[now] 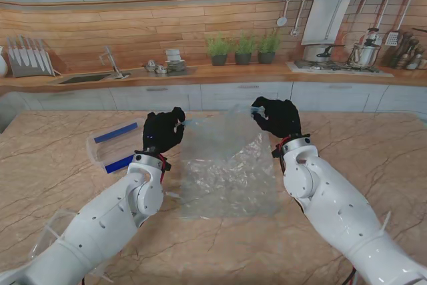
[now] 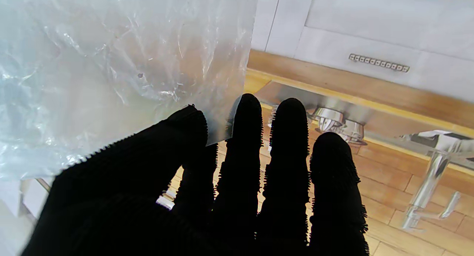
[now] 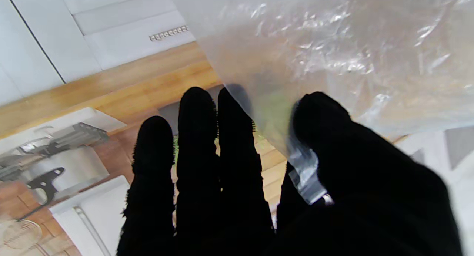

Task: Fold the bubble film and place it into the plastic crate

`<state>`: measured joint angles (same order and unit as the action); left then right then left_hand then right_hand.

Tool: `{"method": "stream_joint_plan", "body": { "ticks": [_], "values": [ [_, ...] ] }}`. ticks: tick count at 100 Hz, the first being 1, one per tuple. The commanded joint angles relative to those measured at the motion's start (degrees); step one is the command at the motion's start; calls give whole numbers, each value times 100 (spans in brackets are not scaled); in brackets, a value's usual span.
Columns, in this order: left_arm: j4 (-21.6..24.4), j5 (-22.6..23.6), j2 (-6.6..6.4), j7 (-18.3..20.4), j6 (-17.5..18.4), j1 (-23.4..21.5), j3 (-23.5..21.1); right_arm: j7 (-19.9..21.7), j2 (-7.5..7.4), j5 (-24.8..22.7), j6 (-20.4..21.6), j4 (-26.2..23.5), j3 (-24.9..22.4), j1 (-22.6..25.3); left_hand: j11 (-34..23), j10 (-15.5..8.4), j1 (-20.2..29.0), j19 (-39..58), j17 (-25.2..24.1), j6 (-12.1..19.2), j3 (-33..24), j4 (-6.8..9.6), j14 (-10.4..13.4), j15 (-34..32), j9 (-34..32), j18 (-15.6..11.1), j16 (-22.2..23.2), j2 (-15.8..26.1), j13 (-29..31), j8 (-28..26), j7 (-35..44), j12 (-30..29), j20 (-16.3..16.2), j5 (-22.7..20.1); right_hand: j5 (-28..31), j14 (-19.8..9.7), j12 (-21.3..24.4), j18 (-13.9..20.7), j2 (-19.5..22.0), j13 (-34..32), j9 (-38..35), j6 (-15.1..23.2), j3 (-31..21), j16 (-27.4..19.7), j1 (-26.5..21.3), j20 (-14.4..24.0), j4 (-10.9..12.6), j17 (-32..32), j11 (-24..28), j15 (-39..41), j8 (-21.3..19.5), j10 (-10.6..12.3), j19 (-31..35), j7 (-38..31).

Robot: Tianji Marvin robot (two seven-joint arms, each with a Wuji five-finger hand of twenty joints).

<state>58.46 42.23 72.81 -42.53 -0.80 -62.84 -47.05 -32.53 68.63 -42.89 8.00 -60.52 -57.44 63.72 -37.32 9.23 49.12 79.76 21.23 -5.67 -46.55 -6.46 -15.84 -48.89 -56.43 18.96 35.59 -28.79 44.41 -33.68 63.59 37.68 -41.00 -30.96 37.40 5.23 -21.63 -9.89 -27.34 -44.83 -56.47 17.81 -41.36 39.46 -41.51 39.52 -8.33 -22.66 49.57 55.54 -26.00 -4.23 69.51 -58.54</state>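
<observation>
Both black-gloved hands grip the far corners of the bubble film [image 1: 227, 165] and lift that edge off the marble tabletop [image 1: 60, 138], while the sheet's near edge lies flat between the two white arms. The left hand [image 1: 162, 131] pinches its corner between thumb and index finger, the other fingers [image 2: 289, 145] extended and close together; the right hand [image 1: 277, 117] clasps the opposite corner the same way. The plastic crate [image 1: 115, 146], clear with blue trim, sits on the tabletop just left of the left hand.
</observation>
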Motion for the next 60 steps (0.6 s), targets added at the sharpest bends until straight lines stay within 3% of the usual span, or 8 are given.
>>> {"method": "stream_joint_plan", "body": {
  "ticks": [1, 21, 44, 60],
  "values": [
    [-48, 12, -56, -83, 70, -109, 27, -136, -49, -75, 114, 27, 14, 144, -61, -164, -147, -54, -134, 194, -47, 220, 134, -38, 271, -129, 152, 135, -186, -60, 308, 186, 27, 219, -107, -287, 73, 158, 307, 192, -69, 348, -63, -91, -212, -63, 21, 45, -31, -84, 44, 63, -66, -350],
    [-109, 439, -193, -380, 228, -238, 97, -481, -198, -613, 389, -66, -80, 494, 32, -180, -241, -315, -517, 367, -144, 142, 92, 142, 666, -139, 188, 167, -628, 75, 531, 369, 87, 419, -146, -317, 68, 163, 189, 142, -103, 240, -174, -105, -169, -88, 24, 16, -4, -68, 170, 79, -85, -445],
    [116, 1078, -482, -315, 281, -439, 163, -510, -440, -1250, 546, -315, -247, 978, 120, 31, -350, -579, -896, 140, -456, 130, -8, 391, 1299, -91, 191, 0, -1148, 190, 769, 430, 150, 346, -179, -322, 65, 130, -333, 154, -102, 318, -605, -134, 35, -144, -15, 25, 86, -79, 277, 96, -145, -698],
    [332, 1533, -700, -176, 342, -548, 165, -357, -588, -1610, 603, -578, -415, 1358, 135, 71, -437, -691, -1063, 105, -648, 104, -3, 571, 1680, -99, 155, -72, -1422, 236, 849, 337, 187, 331, -169, -264, 53, 75, -430, 245, -12, 395, -710, -143, 87, -172, -19, 91, 130, -133, 225, 42, -226, -753]
  ]
}}
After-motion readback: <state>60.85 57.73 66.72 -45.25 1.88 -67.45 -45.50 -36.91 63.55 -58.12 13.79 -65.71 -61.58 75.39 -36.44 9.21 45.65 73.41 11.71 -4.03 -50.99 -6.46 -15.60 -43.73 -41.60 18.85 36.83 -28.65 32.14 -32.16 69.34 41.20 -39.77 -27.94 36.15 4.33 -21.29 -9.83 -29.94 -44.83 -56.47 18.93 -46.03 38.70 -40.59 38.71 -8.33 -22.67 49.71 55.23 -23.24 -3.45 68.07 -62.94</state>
